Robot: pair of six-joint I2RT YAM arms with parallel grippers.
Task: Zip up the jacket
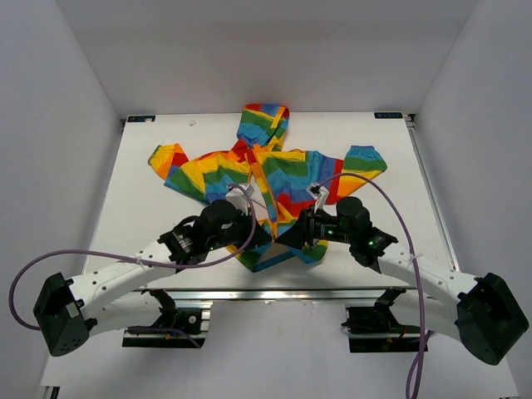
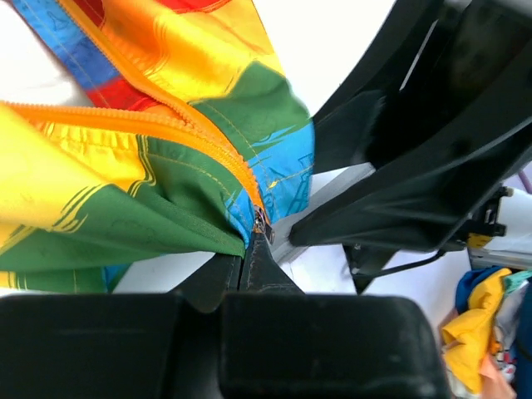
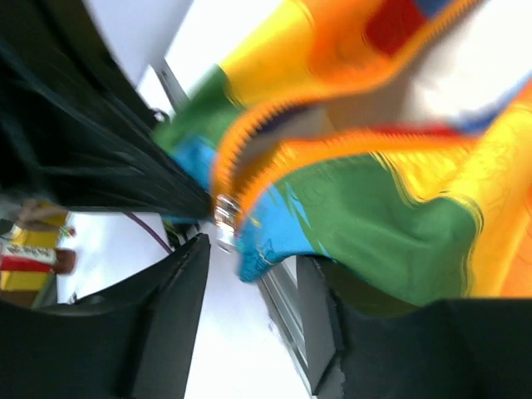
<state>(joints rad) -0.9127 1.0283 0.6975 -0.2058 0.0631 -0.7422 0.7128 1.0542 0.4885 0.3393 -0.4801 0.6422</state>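
Hooded rainbow-striped fabric jacket point(image 1: 278, 170) lies spread mid-frame in the top view, hem raised at lower centre; left gripper point(image 2: 248, 264) clamped on the zipper's bottom end, right gripper point(image 3: 253, 270) jaws parted around the blue hem corner; limp, light cloth, judged best held by its stiffer orange zipper band point(image 2: 166, 125)

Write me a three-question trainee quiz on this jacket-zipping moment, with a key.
1. True or false: the jacket lies with its hood toward the near edge of the table.
2. Which tool pinches the hem beside the zipper's bottom end? A. left tool B. right tool C. neither
3. In the left wrist view, where do the two orange zipper bands meet?
Key: 1. False; the hood points away. 2. A; the right tool stands open around the hem corner. 3. At the bottom hem, right at the left tool's tips.
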